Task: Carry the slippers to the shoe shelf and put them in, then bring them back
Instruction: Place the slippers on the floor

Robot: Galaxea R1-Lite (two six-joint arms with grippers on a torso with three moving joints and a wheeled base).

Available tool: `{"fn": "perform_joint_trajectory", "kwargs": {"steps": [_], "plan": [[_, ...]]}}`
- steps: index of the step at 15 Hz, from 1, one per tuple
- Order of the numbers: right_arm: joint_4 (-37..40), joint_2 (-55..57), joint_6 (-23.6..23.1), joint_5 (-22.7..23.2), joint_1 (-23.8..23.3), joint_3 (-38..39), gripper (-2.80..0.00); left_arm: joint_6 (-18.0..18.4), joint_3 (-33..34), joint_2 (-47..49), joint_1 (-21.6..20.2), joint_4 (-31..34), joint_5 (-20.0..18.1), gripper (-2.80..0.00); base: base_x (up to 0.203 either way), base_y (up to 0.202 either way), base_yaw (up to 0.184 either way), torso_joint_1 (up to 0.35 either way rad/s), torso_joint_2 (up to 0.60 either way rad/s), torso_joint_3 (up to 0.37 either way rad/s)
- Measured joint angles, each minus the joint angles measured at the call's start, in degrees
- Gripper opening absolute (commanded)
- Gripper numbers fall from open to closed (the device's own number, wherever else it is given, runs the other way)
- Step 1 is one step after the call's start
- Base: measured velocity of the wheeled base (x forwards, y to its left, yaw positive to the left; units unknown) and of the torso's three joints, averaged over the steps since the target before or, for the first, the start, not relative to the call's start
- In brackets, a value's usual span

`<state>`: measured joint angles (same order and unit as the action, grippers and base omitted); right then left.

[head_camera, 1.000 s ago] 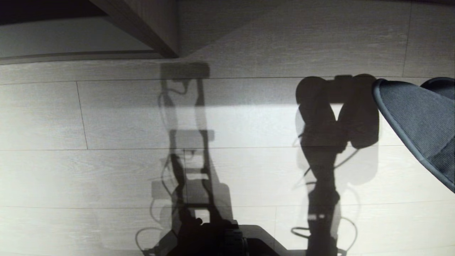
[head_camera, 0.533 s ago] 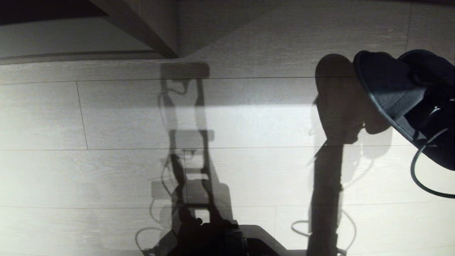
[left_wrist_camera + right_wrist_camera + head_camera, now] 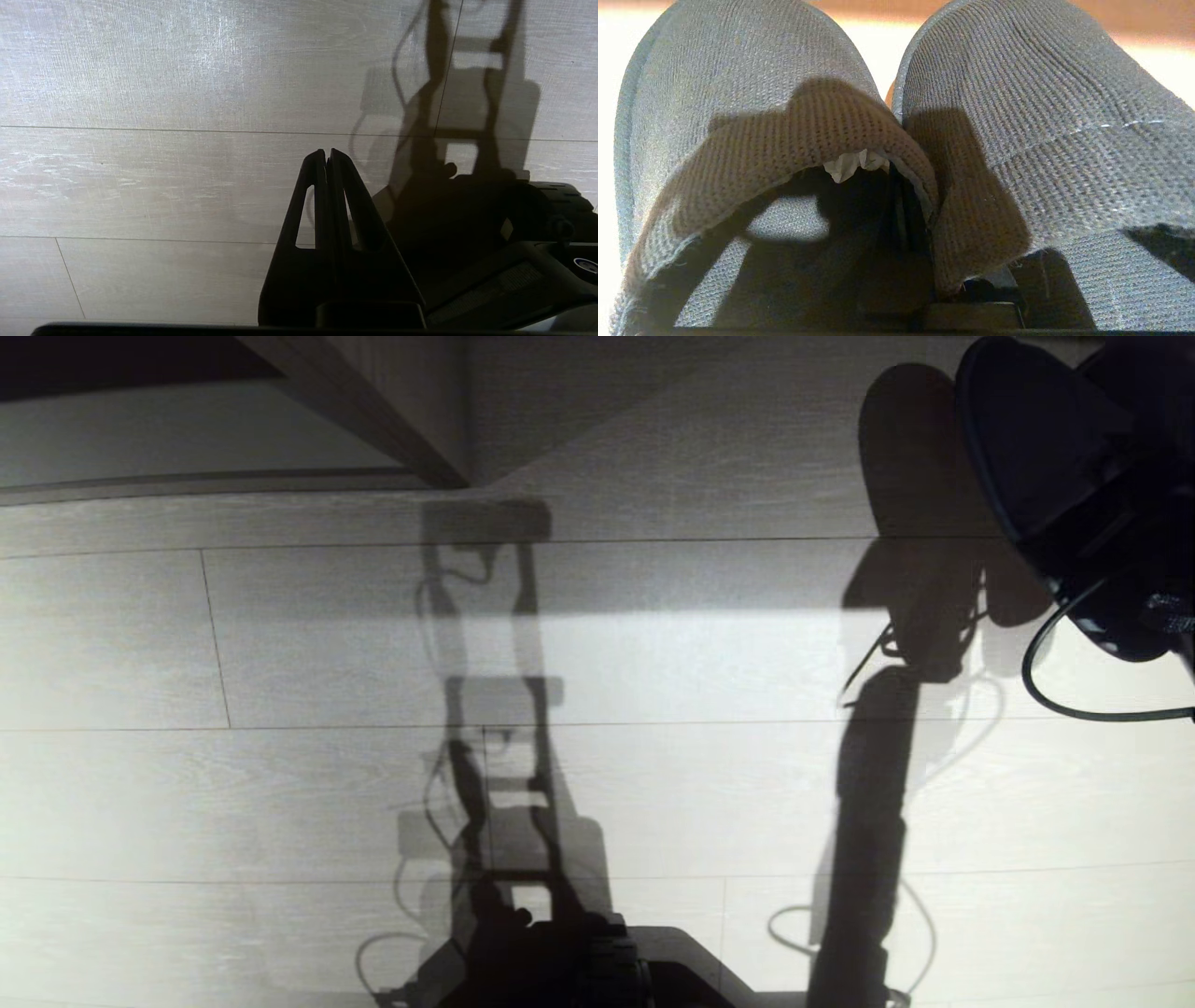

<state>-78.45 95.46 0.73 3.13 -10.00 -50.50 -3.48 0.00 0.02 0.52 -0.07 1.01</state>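
The slippers (image 3: pixel 896 140) are held together as a pair by the right gripper (image 3: pixel 906 219), whose fingers are pinched on the inner rims where the two openings meet. In the head view the slippers (image 3: pixel 1036 448) hang in the air at the far right edge, above the pale wood-look floor (image 3: pixel 280 709), with a black cable (image 3: pixel 1055 700) looping below them. The step in hand is judged to be the carrying.

For this to be done well, the pinch should be kept firm, since only the soft fabric rims are caught and the pair could slide out under a sudden swing. The arm is best moved smoothly and the toes kept level, so that neither slipper peels away from the other. The cable should be watched so that it is not snagged on the load.

A corner of a pale wood-grain unit (image 3: pixel 401 420) is seen at the upper left of the head view; whether it belongs to the shoe shelf cannot be told.

The left gripper (image 3: pixel 327 156) is parked well above the floor, fingers pressed together and holding nothing.
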Motion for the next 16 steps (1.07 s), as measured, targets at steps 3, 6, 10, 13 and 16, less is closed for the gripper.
{"fn": "perform_joint_trajectory", "kwargs": {"steps": [3,6,10,13,16], "plan": [[0.0,2.5,-0.2,-0.2,0.4,-5.8,-2.80,0.0,0.0,0.0,0.0,0.0,0.0,-2.80,0.000,0.000,0.000,0.000,0.00,0.000],[-0.1,5.4,-1.0,-0.7,1.5,-12.1,-2.80,0.0,0.0,0.0,0.0,0.0,0.0,-2.80,0.000,0.000,0.000,0.000,0.00,0.000],[-0.1,9.7,-1.8,-1.0,3.1,-20.4,-2.80,0.0,0.0,0.0,0.0,0.0,0.0,-2.80,0.000,0.000,0.000,0.000,0.00,0.000],[-0.2,13.2,-2.1,-1.8,3.4,-25.9,-2.80,0.0,0.0,0.0,0.0,0.0,0.0,-2.80,0.000,0.000,0.000,0.000,0.00,0.000],[-0.2,15.7,-3.3,-2.6,3.4,-29.5,-2.80,0.0,0.0,0.0,0.0,0.0,0.0,-2.80,0.000,0.000,0.000,0.000,0.00,0.000]]}}
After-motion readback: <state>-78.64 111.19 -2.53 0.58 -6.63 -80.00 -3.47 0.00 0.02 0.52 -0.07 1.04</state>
